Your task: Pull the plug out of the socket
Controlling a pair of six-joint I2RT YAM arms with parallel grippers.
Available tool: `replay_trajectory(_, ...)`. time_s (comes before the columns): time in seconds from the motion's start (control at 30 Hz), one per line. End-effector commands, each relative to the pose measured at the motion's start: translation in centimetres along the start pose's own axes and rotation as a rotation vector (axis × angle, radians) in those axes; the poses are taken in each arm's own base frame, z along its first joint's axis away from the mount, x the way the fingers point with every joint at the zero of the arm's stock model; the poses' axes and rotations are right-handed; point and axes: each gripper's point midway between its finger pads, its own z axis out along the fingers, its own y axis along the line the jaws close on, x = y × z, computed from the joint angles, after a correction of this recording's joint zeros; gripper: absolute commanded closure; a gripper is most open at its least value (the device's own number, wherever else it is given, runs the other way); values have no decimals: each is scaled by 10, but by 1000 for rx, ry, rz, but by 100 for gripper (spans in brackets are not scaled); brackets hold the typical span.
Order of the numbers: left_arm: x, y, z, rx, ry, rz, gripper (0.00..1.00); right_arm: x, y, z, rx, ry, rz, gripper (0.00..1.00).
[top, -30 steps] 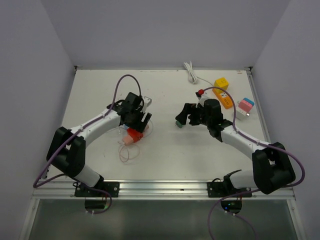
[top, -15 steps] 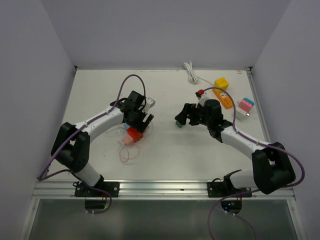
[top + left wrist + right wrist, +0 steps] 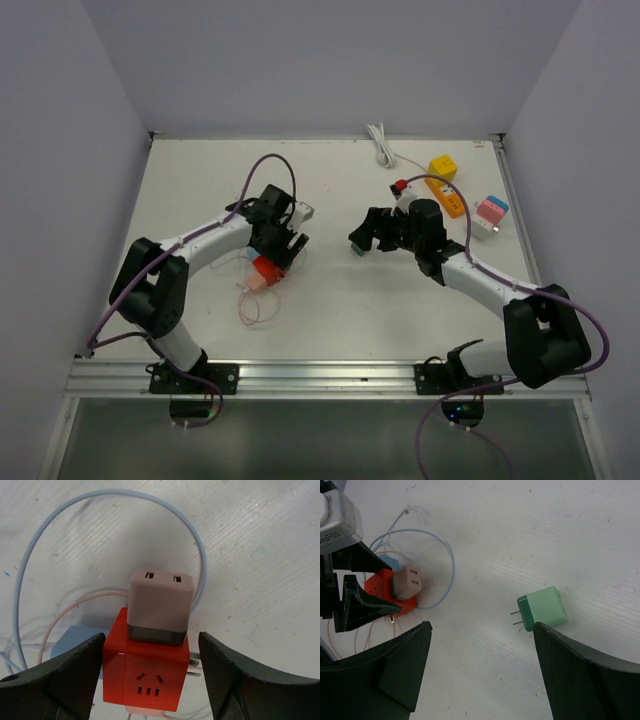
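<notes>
Left gripper [image 3: 151, 645] is released, jaws wide, one finger on each side of the red socket cube [image 3: 145, 680]; contact cannot be confirmed. The taupe plug [image 3: 159, 607] is seated in one face of the cube. It is judged rigid, light, smooth plastic held by friction. Grip its flat sides close to the cube, since the light cube may lift with it. Right gripper [image 3: 482, 625], also released, hovers well apart from the cube.

Plug [image 3: 160, 607] sides: open gaps between it and the fingers [image 3: 55, 680].
Upper frame: blue cable [image 3: 115, 493] loops round the plug.
Upper right: open bench [image 3: 270, 540].
</notes>
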Motion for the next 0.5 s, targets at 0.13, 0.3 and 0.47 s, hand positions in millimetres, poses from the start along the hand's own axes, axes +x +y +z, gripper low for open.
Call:
replay_trajectory(0.13, -2, -9, -2, 46, -19, 26, 34, -6, 10, 1, -49, -26, -30, 14)
replay_trajectory(0.3, -2, -15, -4, 68, -28, 27, 52, -7, 12, 1, -58, -24, -28, 14)
replay_trajectory(0.47, -8, -23, -11, 94, -61, 18, 72, -3, 27, 3, -110, -9, -17, 15)
